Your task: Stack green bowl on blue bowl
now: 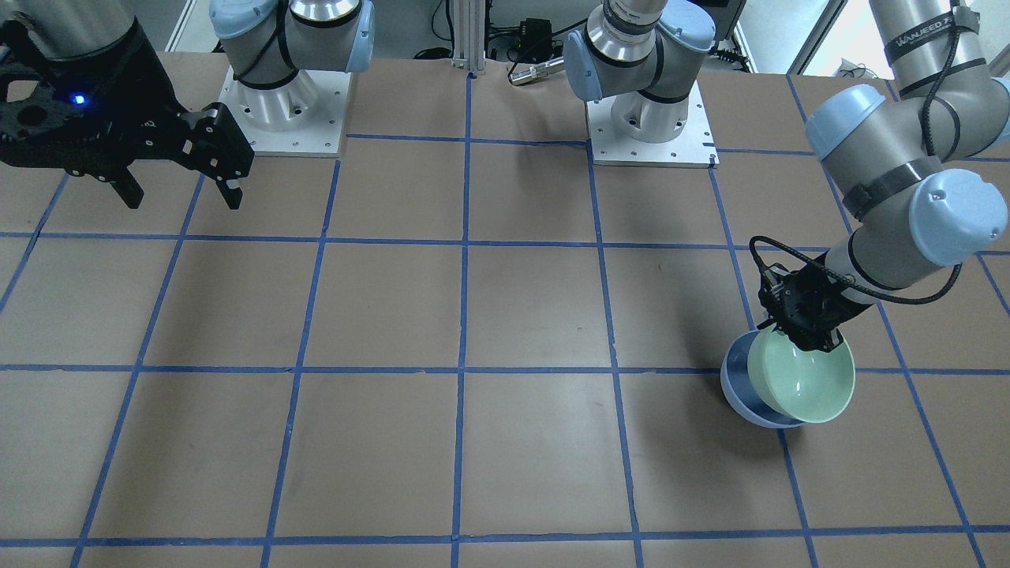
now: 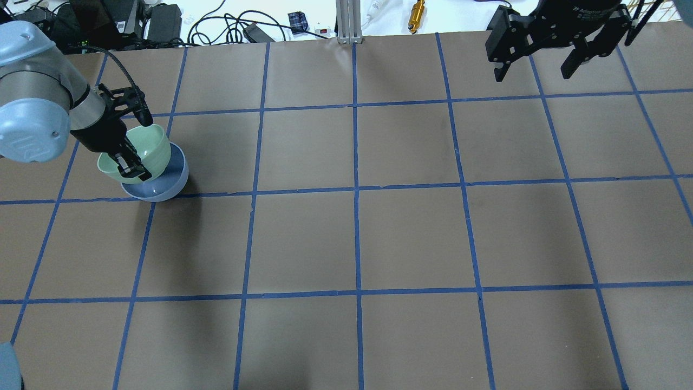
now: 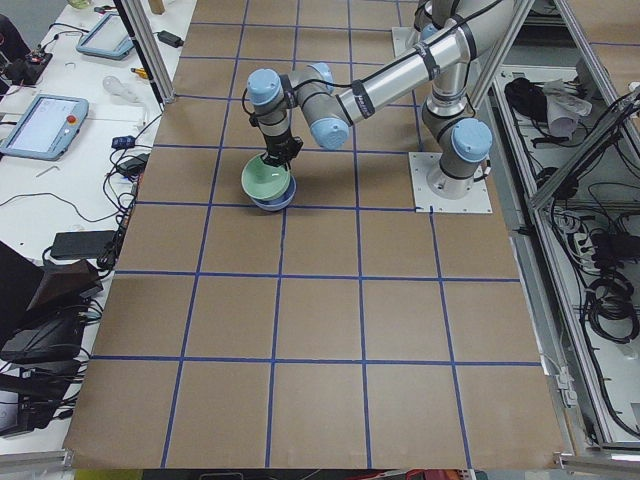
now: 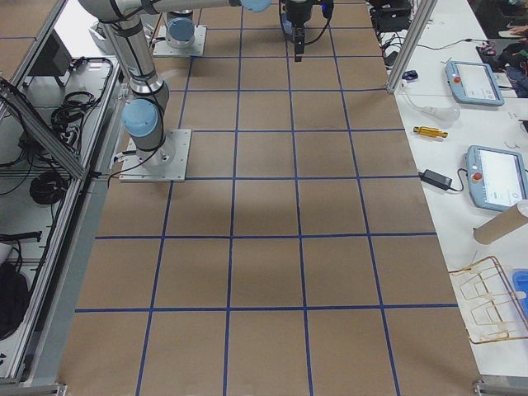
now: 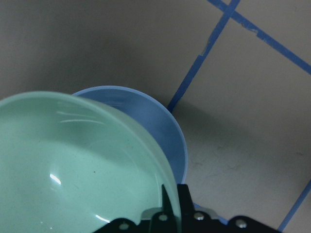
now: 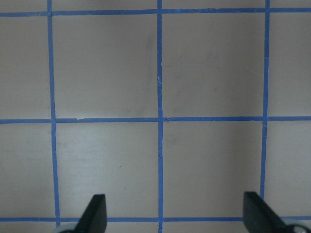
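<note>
The green bowl (image 1: 806, 384) is tilted and hangs partly inside the blue bowl (image 1: 742, 394), which stands on the brown table. My left gripper (image 1: 806, 341) is shut on the green bowl's rim. Both bowls show in the overhead view, green bowl (image 2: 142, 151) over blue bowl (image 2: 162, 187), with the left gripper (image 2: 132, 169) on the rim. The left wrist view shows the green bowl (image 5: 73, 165) covering most of the blue bowl (image 5: 160, 131). My right gripper (image 2: 533, 67) is open and empty, high over the far right of the table, and it also shows in the front view (image 1: 183, 193).
The table is brown paper with a blue tape grid (image 2: 354, 189). Both arm bases (image 1: 284, 102) (image 1: 651, 118) stand at the robot side. Cables and a brass tool (image 2: 416, 12) lie past the far edge. Tablets (image 4: 474, 82) sit on a side bench.
</note>
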### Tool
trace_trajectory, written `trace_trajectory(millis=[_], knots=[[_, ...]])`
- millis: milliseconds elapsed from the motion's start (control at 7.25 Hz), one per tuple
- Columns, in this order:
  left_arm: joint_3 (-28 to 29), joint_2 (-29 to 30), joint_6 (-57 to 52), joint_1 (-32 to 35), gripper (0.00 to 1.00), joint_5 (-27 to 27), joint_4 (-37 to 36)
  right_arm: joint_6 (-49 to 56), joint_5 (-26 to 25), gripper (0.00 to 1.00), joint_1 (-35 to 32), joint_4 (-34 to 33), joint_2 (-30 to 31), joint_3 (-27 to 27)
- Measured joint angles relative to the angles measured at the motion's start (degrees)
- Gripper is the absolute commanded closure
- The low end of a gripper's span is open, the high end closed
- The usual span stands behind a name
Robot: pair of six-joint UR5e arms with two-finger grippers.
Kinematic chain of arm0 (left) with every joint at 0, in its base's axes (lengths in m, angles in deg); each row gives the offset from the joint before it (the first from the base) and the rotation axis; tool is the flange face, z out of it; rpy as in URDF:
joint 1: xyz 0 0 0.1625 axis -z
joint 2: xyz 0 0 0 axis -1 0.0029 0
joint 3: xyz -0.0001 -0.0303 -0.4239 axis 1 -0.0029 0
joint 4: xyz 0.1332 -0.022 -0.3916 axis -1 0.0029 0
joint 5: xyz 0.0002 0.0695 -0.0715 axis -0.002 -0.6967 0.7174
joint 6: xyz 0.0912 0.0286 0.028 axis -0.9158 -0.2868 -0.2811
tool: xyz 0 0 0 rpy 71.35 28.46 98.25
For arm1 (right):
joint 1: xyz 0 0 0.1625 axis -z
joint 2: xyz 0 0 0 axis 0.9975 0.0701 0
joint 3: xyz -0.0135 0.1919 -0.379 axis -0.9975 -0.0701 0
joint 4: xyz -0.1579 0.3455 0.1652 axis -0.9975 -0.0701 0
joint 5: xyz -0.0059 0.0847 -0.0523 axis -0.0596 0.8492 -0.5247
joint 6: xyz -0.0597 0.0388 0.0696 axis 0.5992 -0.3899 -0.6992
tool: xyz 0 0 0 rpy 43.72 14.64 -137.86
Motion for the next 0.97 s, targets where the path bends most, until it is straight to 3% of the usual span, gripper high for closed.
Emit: trace_trajectory(millis=[414, 828, 966], knots=[[1.18, -0.67, 0.68, -0.12, 0.00, -0.32, 0.17, 0.06, -0.05, 0.00, 0.00, 0.00, -0.02, 0.00], [13.58, -6.62, 14.66, 0.85, 0.00, 0.35, 21.78, 0.07, -0.02, 0.00, 0.00, 0.00, -0.02, 0.00], [15.44, -8.95, 21.39, 2.20, 0.00, 1.00, 24.85, 0.05, -0.04, 0.00, 0.00, 0.00, -0.02, 0.00]])
